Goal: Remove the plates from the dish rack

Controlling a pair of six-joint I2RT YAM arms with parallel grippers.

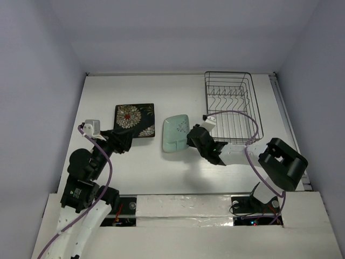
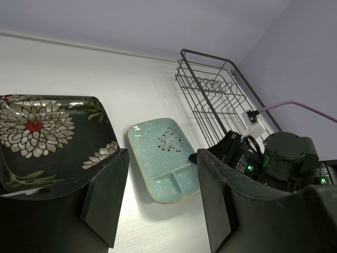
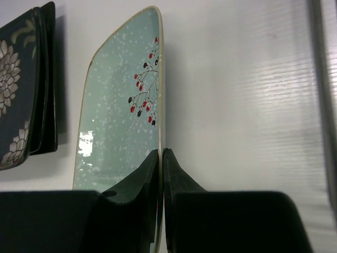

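Left of frame: floral plates (image 1: 134, 120) lie on the tabletop (image 1: 161, 97), left end effector (image 1: 122, 141) spread wide, empty. Centre: right end effector (image 3: 161, 158) pinches the mint plate (image 1: 173, 134) by its rim. It looks glazed, slick and brittle, so a firm edge grip suits. Upper right: dish rack (image 1: 232, 102) looks emptied.

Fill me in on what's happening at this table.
The right gripper is shut on the rim of a pale mint-green oblong plate, in the middle of the white table, just outside the dark wire dish rack. No plates show in the rack. The left gripper is open beside a stack of black square plates with white-gold flowers lying on the table.
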